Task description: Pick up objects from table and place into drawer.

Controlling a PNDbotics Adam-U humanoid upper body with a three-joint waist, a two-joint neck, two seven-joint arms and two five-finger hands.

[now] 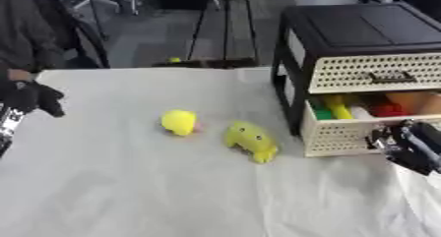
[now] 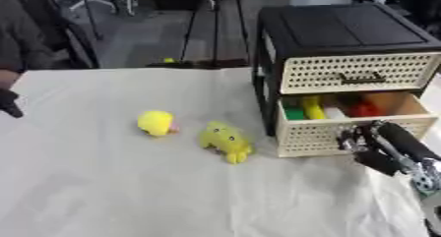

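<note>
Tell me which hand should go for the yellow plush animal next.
Probably the right hand: it sits at the open lower drawer, near the yellow plush animal. The left hand is at the table's far left edge, farther away.

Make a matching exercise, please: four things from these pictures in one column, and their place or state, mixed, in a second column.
Things:
1. round yellow toy
2. upper drawer
3. lower drawer
4. right hand

Places or states:
A. closed
B. pulled open, coloured things inside
C. at the open drawer's front
D. on the table, left of the longer yellow toy

Pairs: 1-D, 2-A, 3-B, 4-C
</note>
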